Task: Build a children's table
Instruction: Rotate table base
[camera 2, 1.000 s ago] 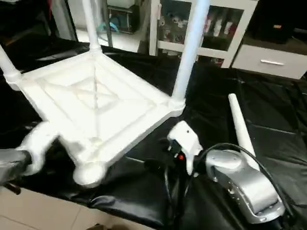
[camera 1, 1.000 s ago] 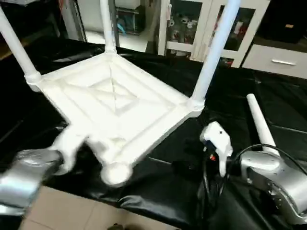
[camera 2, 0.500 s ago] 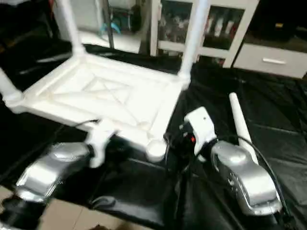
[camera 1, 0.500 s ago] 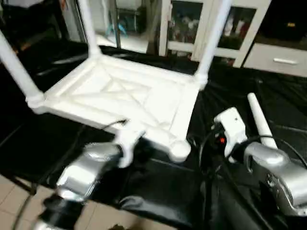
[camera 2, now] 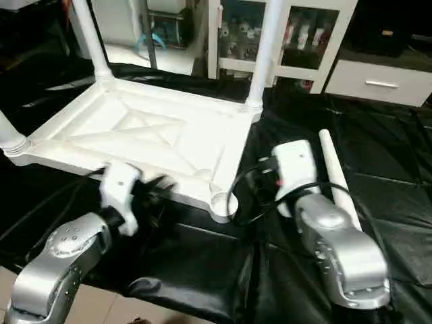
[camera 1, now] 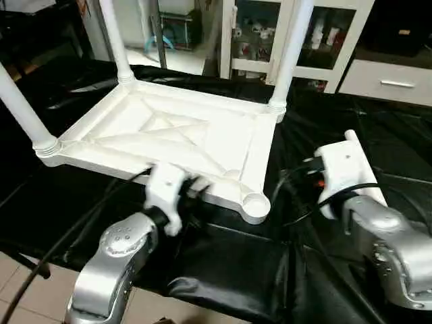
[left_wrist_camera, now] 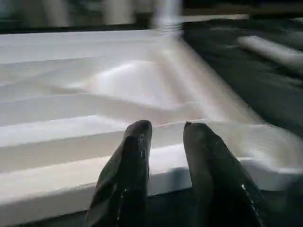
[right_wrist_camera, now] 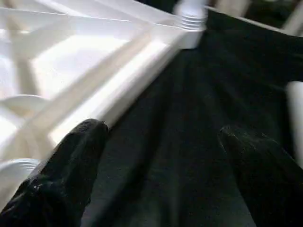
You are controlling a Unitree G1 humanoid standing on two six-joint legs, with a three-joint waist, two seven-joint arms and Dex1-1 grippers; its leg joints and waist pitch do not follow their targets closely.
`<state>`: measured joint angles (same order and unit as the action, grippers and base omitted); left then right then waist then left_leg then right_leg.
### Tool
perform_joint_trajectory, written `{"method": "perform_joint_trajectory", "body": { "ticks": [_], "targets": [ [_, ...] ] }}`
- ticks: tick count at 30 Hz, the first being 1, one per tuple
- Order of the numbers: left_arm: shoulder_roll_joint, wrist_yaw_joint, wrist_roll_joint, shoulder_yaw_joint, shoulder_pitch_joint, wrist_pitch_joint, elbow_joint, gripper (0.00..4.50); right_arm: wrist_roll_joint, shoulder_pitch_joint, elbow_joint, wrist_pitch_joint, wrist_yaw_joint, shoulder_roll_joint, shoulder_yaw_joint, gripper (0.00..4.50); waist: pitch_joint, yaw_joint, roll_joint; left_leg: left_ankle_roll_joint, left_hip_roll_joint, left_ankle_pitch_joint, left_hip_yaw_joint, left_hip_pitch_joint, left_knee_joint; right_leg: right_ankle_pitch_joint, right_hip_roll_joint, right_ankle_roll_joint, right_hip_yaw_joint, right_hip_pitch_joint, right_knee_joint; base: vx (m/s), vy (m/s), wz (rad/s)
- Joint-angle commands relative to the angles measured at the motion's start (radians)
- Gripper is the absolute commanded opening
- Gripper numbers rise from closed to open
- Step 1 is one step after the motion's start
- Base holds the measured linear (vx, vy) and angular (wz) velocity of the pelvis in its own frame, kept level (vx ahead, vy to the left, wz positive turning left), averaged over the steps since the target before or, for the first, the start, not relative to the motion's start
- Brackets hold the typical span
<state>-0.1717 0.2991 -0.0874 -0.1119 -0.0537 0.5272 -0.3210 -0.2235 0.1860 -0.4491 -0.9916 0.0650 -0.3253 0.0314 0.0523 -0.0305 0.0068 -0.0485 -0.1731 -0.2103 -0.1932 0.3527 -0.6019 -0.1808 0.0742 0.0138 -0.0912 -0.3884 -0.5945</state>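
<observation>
Left eye view shows the tabletop (camera 1: 169,131) lying ribs-up on the black desk (camera 1: 61,196), now squared to the desk's near edge where a second ago it sat cornerwise; three legs (camera 1: 291,50) stand in its far-left, left-near and far-right sockets; the near-right socket (camera 1: 255,202) is empty and faces up. Just left of that socket, the left gripper (left_wrist_camera: 163,142) has come in against the tabletop's near rim, its jaws narrowly parted and, from the wrist view, seemingly at the rim rather than clearly pinching it. Further right, the right gripper (right_wrist_camera: 161,137) has swung forward, jaws spread wide and holding nothing, over bare desk beside the tabletop's right edge. The fourth leg (camera 2: 334,179) lies loose on the desk at the right, close by that arm; picking it up for the open socket looks like the next step.
</observation>
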Motion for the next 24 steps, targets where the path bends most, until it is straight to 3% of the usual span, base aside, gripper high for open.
{"method": "perform_joint_trajectory", "body": {
  "ticks": [1,4,6,7,8,10,12,13,14,15,16,17,18,19,20,21,22,23,24],
  "targets": [
    [0.020,-0.069,0.044,0.010,-0.015,-0.031,0.012,1.40,0.030,-0.007,-0.008,-0.026,-0.025,-0.002,0.017,4.17,-0.051,0.005,-0.004,-0.014,-0.054,-0.240,0.037,-0.007,0.079,-0.432,0.066,0.031,0.061,0.028,0.097,0.000,0.000,0.00],
    [0.044,-0.112,0.073,0.021,-0.047,-0.052,0.032,1.40,0.059,-0.004,-0.012,-0.059,-0.041,-0.004,0.010,4.17,-0.053,0.009,-0.010,-0.016,-0.055,-0.219,0.037,-0.005,0.079,-0.360,0.063,0.037,0.063,0.030,0.093,0.000,0.000,0.00],
    [0.054,-0.126,0.080,0.019,-0.061,-0.056,0.041,1.40,0.066,-0.004,-0.004,-0.075,-0.052,-0.004,0.013,4.17,-0.056,0.005,-0.007,-0.012,-0.056,-0.188,0.036,-0.004,0.076,-0.298,0.066,0.057,0.065,0.032,0.086,0.000,0.000,0.00],
    [0.056,-0.129,0.080,0.020,-0.064,-0.057,0.042,1.40,0.067,-0.004,-0.002,-0.078,-0.055,-0.005,0.013,4.17,-0.057,0.005,-0.005,-0.009,-0.054,-0.173,0.035,-0.002,0.074,-0.265,0.066,0.071,0.066,0.034,0.083,0.000,0.000,0.00],
    [0.062,-0.140,0.074,0.026,-0.082,-0.059,0.054,1.40,0.063,0.002,0.002,-0.081,-0.061,-0.002,0.015,4.17,-0.058,0.003,0.008,-0.009,-0.054,-0.160,0.035,-0.003,0.073,-0.235,0.066,0.087,0.066,0.035,0.078,0.000,0.000,0.00],
    [0.065,-0.148,0.073,0.027,-0.090,-0.061,0.060,1.40,0.058,0.006,0.001,-0.083,-0.061,0.000,0.018,4.17,-0.059,0.005,0.003,-0.005,-0.054,-0.155,0.033,-0.002,0.071,-0.210,0.065,0.103,0.066,0.038,0.077,0.000,0.000,0.00],
    [0.076,-0.162,0.080,0.022,-0.107,-0.067,0.081,1.40,0.059,0.012,0.011,-0.076,-0.055,0.004,0.014,4.17,-0.058,0.004,0.005,-0.002,-0.054,-0.164,0.032,-0.003,0.072,-0.216,0.065,0.112,0.066,0.038,0.078,0.000,0.000,0.00],
    [0.079,-0.165,0.085,0.018,-0.112,-0.070,0.088,1.40,0.062,0.013,0.015,-0.077,-0.052,0.005,0.010,4.17,-0.058,0.006,0.001,-0.016,-0.060,-0.174,0.039,-0.006,0.075,-0.229,0.054,0.105,0.058,0.038,0.078,0.000,0.000,0.00],
    [0.084,-0.168,0.095,0.011,-0.128,-0.073,0.098,1.40,0.063,0.022,0.016,-0.093,-0.052,0.017,0.007,4.17,-0.057,0.016,0.002,-0.034,-0.076,-0.202,0.050,-0.014,0.083,-0.229,0.031,0.093,0.042,0.035,0.081,0.000,0.000,0.00],
    [0.085,-0.166,0.095,0.010,-0.133,-0.073,0.098,1.40,0.061,0.026,0.013,-0.103,-0.054,0.026,0.009,4.17,-0.057,0.021,0.009,-0.034,-0.090,-0.215,0.061,-0.020,0.091,-0.215,0.022,0.089,0.033,0.034,0.082,0.000,0.000,0.00],
    [0.089,-0.166,0.092,0.013,-0.134,-0.070,0.096,1.40,0.058,0.026,0.006,-0.115,-0.055,0.034,0.004,4.17,-0.057,0.032,0.034,-0.022,-0.160,-0.235,0.102,-0.042,0.124,-0.166,0.013,0.091,0.015,0.025,0.056,-0.001,-0.053,0.07],
    [0.090,-0.168,0.091,0.014,-0.135,-0.070,0.097,1.40,0.059,0.024,0.002,-0.121,-0.055,0.035,-0.004,4.17,-0.058,0.041,0.047,0.012,-0.241,-0.222,0.136,-0.055,0.157,-0.113,0.022,0.081,0.012,0.009,-0.005,-0.001,-0.053,0.07],
    [0.092,-0.170,0.091,0.014,-0.135,-0.070,0.099,1.40,0.062,0.020,-0.003,-0.127,-0.054,0.033,-0.015,4.17,-0.058,0.045,0.043,0.036,-0.260,-0.201,0.141,-0.058,0.166,-0.099,0.026,0.082,0.012,-0.003,-0.030,0.009,-0.097,0.12],
    [0.092,-0.170,0.091,0.014,-0.134,-0.070,0.099,1.40,0.062,0.020,-0.005,-0.130,-0.055,0.035,-0.014,4.17,-0.059,0.048,0.032,0.102,-0.260,-0.149,0.135,-0.061,0.166,-0.072,0.034,0.108,0.022,-0.020,-0.062,0.009,-0.149,0.11],
    [0.090,-0.171,0.094,0.005,-0.131,-0.071,0.099,1.40,0.059,0.015,-0.017,-0.149,-0.063,0.048,-0.007,4.17,-0.062,0.050,0.011,0.182,-0.217,-0.142,0.102,-0.052,0.146,-0.005,0.045,0.202,0.035,-0.017,-0.049,0.009,-0.149,0.11],
    [0.090,-0.170,0.094,0.003,-0.131,-0.071,0.099,1.40,0.057,0.015,-0.019,-0.151,-0.064,0.051,-0.005,4.17,-0.065,0.054,-0.002,0.218,-0.174,-0.161,0.078,-0.035,0.125,0.027,0.049,0.282,0.039,-0.008,-0.024,0.004,-0.199,0.08],
    [0.089,-0.167,0.091,-0.002,-0.129,-0.067,0.095,1.40,0.053,0.018,-0.023,-0.155,-0.064,0.055,-0.005,4.17,-0.072,0.048,-0.049,0.228,0.047,-0.250,-0.022,0.013,-0.068,-0.011,0.027,0.451,0.059,0.023,0.093,0.006,-0.194,0.00],
    [0.087,-0.163,0.095,-0.007,-0.126,-0.069,0.094,1.40,0.054,0.019,-0.024,-0.157,-0.062,0.055,-0.008,4.17,-0.084,0.023,-0.060,0.201,0.077,-0.242,-0.001,0.057,-0.188,-0.114,0.086,0.491,0.088,0.073,0.110,0.006,-0.194,0.00],
    [0.085,-0.160,0.098,-0.011,-0.125,-0.070,0.094,1.40,0.056,0.021,-0.023,-0.157,-0.061,0.056,-0.010,4.17,-0.077,0.018,-0.054,0.175,0.071,-0.198,0.014,0.090,-0.193,-0.109,0.092,0.472,0.088,0.090,0.098,-0.012,-0.168,-0.07]
  ]
}}
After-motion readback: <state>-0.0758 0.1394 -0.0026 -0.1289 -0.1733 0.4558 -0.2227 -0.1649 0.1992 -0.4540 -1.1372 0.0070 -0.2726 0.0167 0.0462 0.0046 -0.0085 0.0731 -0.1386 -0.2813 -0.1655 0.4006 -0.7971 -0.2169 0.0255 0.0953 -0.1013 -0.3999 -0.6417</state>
